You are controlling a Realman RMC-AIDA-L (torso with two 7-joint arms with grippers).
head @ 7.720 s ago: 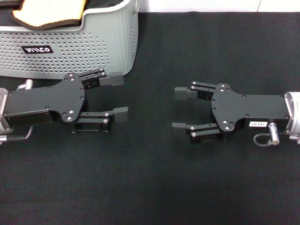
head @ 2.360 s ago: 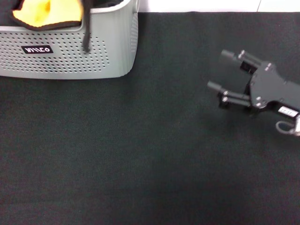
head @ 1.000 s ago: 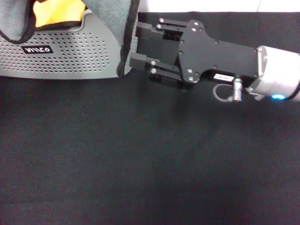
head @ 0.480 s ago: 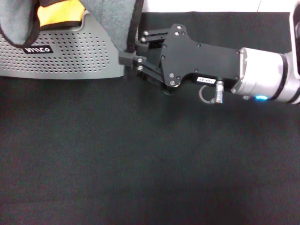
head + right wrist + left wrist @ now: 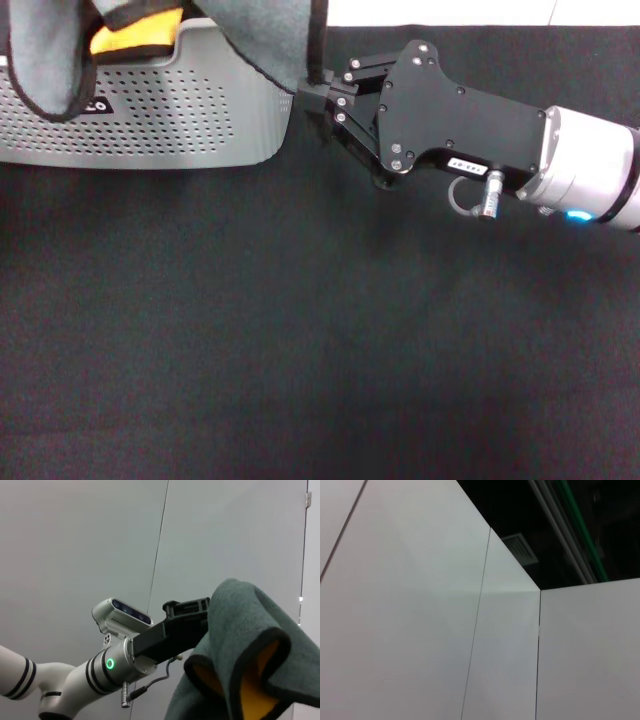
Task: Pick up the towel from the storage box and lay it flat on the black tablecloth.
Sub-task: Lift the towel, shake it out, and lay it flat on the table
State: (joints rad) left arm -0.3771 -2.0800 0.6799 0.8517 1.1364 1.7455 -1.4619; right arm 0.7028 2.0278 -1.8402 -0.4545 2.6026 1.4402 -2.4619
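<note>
The grey towel (image 5: 262, 35) hangs lifted over the light grey storage box (image 5: 180, 120) at the far left, one fold drooping across the box's front by its label. My right gripper (image 5: 316, 96) reaches in from the right, just off the box's right corner, and is closing on the towel's dark edging. In the right wrist view the towel (image 5: 235, 630) shows its grey face and yellow-orange inside, hanging from my raised left gripper (image 5: 200, 611), which is shut on it. The black tablecloth (image 5: 300, 330) covers the whole table.
A smaller yellow-orange cloth (image 5: 135, 35) with dark trim lies in the box under the towel. A white wall strip runs along the table's far edge. The left wrist view shows only white wall panels and ceiling.
My right gripper is closing on the towel's hanging edge, by the box's corner. The towel has risen higher.
</note>
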